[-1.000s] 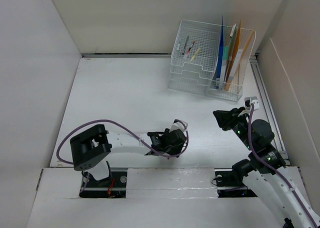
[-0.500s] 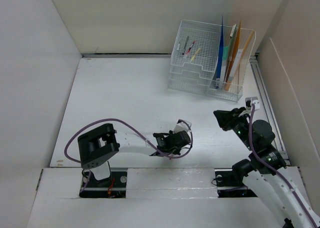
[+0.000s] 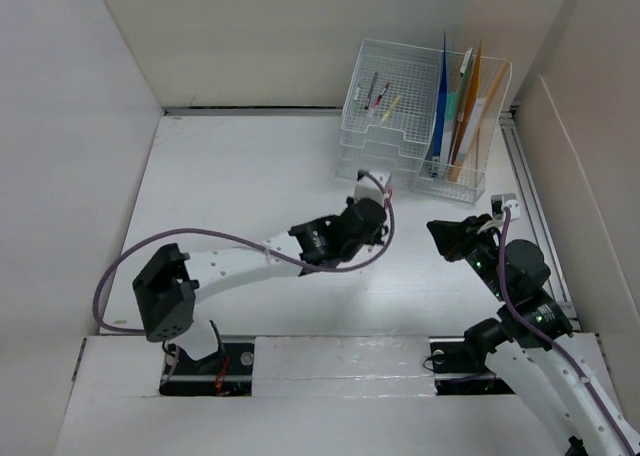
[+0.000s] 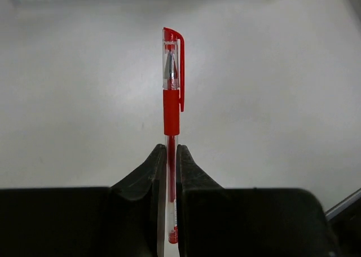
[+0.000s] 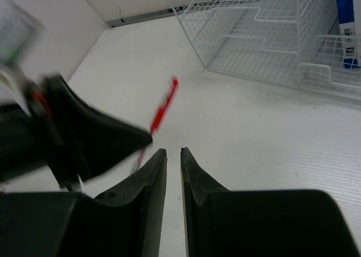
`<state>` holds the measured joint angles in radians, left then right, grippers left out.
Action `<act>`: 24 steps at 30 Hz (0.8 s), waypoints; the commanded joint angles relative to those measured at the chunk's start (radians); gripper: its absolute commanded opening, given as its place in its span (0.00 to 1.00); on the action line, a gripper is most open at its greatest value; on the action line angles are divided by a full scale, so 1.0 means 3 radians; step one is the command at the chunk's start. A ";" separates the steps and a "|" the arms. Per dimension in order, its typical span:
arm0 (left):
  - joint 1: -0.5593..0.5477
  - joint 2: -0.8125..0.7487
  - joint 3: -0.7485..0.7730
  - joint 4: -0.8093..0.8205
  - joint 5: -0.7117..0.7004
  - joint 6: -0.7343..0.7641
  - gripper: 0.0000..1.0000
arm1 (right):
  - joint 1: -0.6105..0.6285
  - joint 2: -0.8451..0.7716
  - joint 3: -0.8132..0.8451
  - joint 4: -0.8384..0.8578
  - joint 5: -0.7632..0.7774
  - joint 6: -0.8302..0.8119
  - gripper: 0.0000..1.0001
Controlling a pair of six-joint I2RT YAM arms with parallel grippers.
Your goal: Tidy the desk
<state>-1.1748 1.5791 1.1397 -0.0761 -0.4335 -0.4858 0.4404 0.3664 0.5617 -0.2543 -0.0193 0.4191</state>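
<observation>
Two arms reach over the desk [image 3: 220,186], the white tabletop walled by white panels that spreads under them, with a wire organizer [image 3: 400,141] standing at its far right. The left gripper [image 4: 171,151] is clenched on a red pen [image 4: 171,107], whose capped end points out past the fingertips, near the front of the organizer. The right gripper [image 5: 174,154] hangs near the desk's right edge, its fingers a narrow gap apart and grasping nothing.
</observation>
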 commanded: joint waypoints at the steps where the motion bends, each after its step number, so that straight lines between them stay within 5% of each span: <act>1: 0.0229 -0.0289 0.0465 0.0575 -0.0125 0.0381 0.00 | 0.0051 0.0016 0.0015 0.0116 -0.0043 0.0060 0.22; 7: 0.0776 0.0232 0.1492 0.0846 0.0131 0.0734 0.00 | 0.0051 0.0047 0.0014 0.0127 -0.0059 0.0035 0.21; 17: 0.1507 0.2180 0.4584 0.0325 0.0586 0.0939 0.00 | 0.0051 0.0088 0.0086 0.0065 -0.0038 0.0009 0.21; 24: 0.1804 0.2513 0.4408 0.0898 0.0806 0.0832 0.00 | 0.0051 0.0072 0.0132 0.0014 -0.0007 -0.0021 0.21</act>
<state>-0.6575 2.3615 2.4535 0.0807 -0.2352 -0.2329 0.4465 0.3931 0.5587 -0.2550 -0.0261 0.4225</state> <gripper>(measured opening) 0.025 0.209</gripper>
